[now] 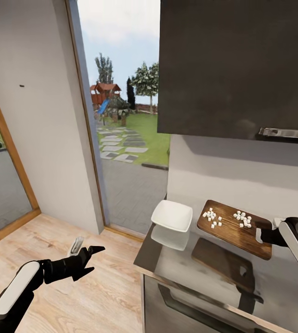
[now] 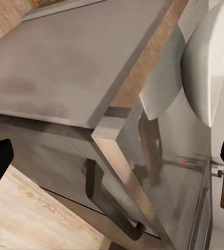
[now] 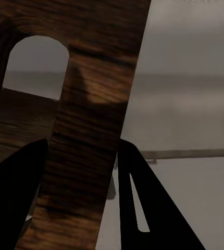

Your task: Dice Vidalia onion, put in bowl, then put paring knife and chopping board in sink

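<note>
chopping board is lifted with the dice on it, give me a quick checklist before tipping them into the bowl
1. Right tool clamped on the chopping board at its handle end: ok.
2. Diced onion on the board, two clusters: ok.
3. Board off the countertop: ok, its reflection lies below it.
4. Bowl upright beside the board's low end: ok.
5. Board edge over the bowl: not ok, short of the rim.
6. Left tool away from the counter: ok.

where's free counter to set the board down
Bare countertop lies in front of the bowl, under the lifted board held by the right gripper. The bowl fills the counter's far corner by the doorway.
</note>
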You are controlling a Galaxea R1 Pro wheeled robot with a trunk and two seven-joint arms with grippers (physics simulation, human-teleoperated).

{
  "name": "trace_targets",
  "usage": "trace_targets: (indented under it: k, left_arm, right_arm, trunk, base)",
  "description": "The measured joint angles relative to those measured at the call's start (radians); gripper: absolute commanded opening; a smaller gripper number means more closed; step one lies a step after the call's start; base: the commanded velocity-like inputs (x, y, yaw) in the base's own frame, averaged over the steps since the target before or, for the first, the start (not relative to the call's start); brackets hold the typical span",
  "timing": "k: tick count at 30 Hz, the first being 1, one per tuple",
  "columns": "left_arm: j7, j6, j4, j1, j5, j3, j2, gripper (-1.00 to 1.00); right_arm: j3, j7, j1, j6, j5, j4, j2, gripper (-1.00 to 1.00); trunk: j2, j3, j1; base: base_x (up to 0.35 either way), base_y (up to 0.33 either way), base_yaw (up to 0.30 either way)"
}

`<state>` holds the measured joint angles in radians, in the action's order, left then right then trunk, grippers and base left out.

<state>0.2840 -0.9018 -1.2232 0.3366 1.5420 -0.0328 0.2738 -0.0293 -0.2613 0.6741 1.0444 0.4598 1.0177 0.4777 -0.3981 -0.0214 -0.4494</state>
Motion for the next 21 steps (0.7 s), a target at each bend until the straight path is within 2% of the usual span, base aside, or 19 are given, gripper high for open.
trace_targets:
  k: [6,21]
  left_arm:
    - [0.000,0.000,0.000,0.000,0.000,0.000,0.000,1.00]
    - [0.001,0.000,0.000,0.001,0.000,-0.001,-0.001,1.00]
  right_arm:
    - [0.000,0.000,0.000,0.000,0.000,0.000,0.001,-1.00]
    - [0.000,0.000,0.001,0.000,0.000,0.000,0.001,-1.00]
  trunk:
    - [-0.001,0.009,0.000]
    - [-0.001,0.032,0.000]
  base:
    - [0.043,0.000,0.000]
    - [0.133,0.000,0.000]
